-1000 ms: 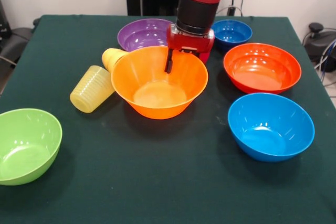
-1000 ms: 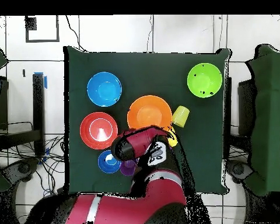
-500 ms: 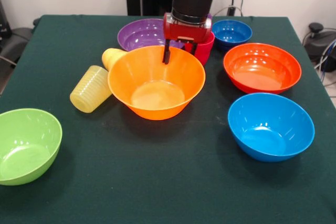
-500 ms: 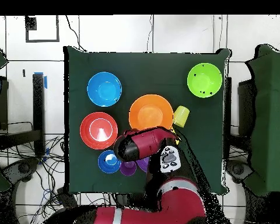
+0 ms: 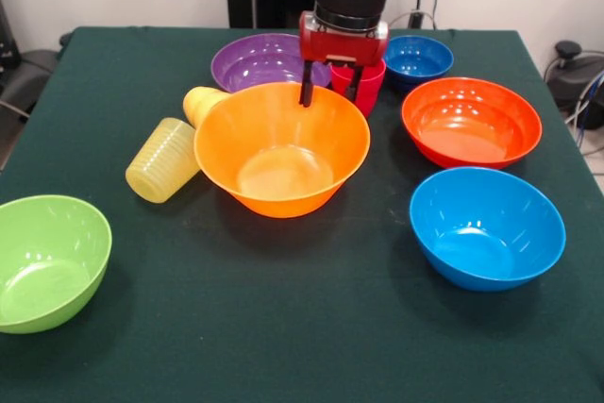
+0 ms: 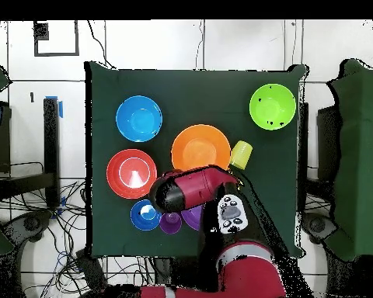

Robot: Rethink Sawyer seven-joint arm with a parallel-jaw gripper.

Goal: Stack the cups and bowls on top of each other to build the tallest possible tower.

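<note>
Claw lifted off the far rim of the large bowl; no tower begun.

The claw (image 5: pixel 331 93) hangs with its fingers spread wide and empty, having risen and drawn back toward the desk's far edge. The glossy orange-yellow plastic bowl (image 5: pixel 281 145) has slid slightly and sits free, so stacking has not started. Behind the claw stands a smooth red-pink plastic cup (image 5: pixel 360 87). Purple (image 5: pixel 255 60), dark blue (image 5: pixel 416 58), red-orange (image 5: pixel 471 121), light blue (image 5: pixel 486 226) and lime green (image 5: pixel 47 261) bowls lie apart; a ribbed pale yellow cup (image 5: pixel 166 159) lies tipped.
</note>
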